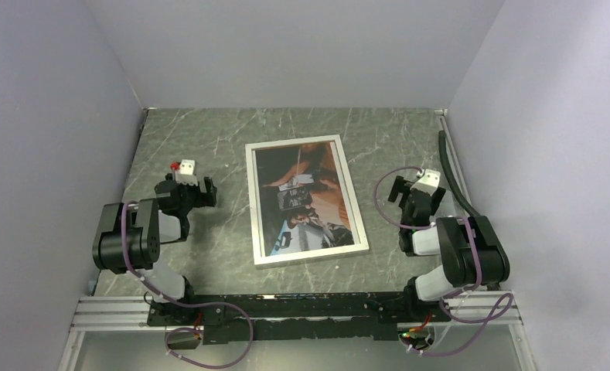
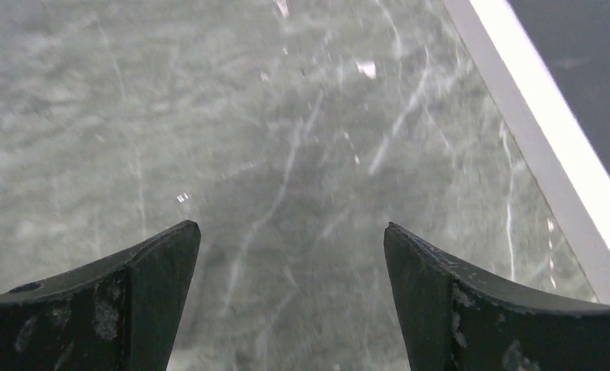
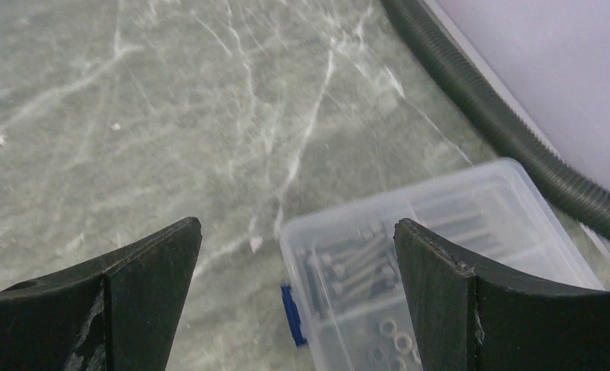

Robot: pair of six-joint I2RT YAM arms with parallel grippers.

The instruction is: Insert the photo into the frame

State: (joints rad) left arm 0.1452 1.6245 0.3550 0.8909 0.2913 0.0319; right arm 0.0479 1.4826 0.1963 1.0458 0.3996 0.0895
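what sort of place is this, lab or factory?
Likely a lab test cell: plain grey walls box in a marbled tabletop, arms mounted on an aluminium rail, clear screw box alongside.

We are looking at a grey-green marbled table [image 1: 193,147] carrying a white frame [image 1: 253,205], which is lying flat near its middle with the photo [image 1: 305,201] showing inside it. Toward the right edge, a clear plastic box [image 3: 441,232] of screws is resting on the surface, and a black ribbed hose [image 3: 510,131] is running just beside it.
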